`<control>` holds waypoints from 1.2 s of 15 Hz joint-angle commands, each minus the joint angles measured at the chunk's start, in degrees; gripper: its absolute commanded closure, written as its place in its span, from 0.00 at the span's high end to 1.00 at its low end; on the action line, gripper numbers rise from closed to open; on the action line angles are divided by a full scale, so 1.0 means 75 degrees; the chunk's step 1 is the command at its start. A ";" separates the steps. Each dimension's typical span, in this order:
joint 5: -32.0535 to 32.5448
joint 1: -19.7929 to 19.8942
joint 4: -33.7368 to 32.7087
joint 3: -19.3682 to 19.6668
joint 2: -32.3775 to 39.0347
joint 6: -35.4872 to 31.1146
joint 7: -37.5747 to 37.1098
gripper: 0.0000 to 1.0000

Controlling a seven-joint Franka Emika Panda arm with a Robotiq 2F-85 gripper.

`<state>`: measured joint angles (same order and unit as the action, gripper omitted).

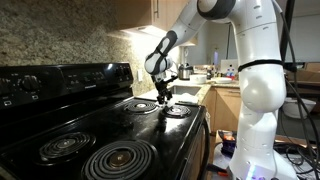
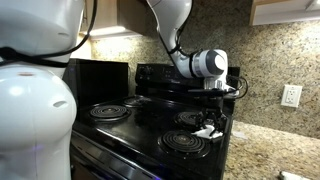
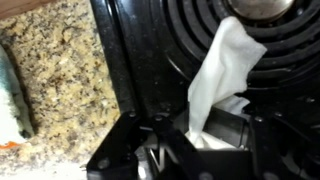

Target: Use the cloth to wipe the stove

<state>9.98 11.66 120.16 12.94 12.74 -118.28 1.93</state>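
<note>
The stove [image 1: 100,128] is glossy black with spiral coil burners and shows in both exterior views [image 2: 150,126]. My gripper [image 2: 212,118] hangs low over its far end, between two burners. The white cloth [image 2: 208,131] hangs from the fingers and touches the black top. In the wrist view the gripper [image 3: 205,136] is shut on the cloth [image 3: 225,65], which stretches away from the jaws across a coil burner [image 3: 200,30]. The stove's side edge [image 3: 125,70] runs beside the gripper.
A speckled granite countertop [image 3: 50,90] borders the stove, with a greenish object [image 3: 10,95] at the view's edge. The knobbed back panel [image 1: 60,80] rises behind the burners. A wall outlet [image 2: 291,96] sits in the granite backsplash. Items crowd the counter beyond the stove [image 1: 195,72].
</note>
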 commanded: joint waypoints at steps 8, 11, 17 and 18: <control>-0.1242 0.0572 -0.1729 0.0008 0.1391 -0.0571 -0.0128 0.08; -0.1868 0.0669 -0.2189 -0.0021 0.1627 -0.1445 -0.0117 0.08; -0.1989 0.0849 -0.2890 -0.0048 0.2312 -0.2974 -0.0103 0.08; -0.1988 0.0884 -0.2969 -0.0077 0.2403 -0.3019 -0.0079 0.09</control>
<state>-3.99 17.02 100.57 13.32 28.06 -138.64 1.55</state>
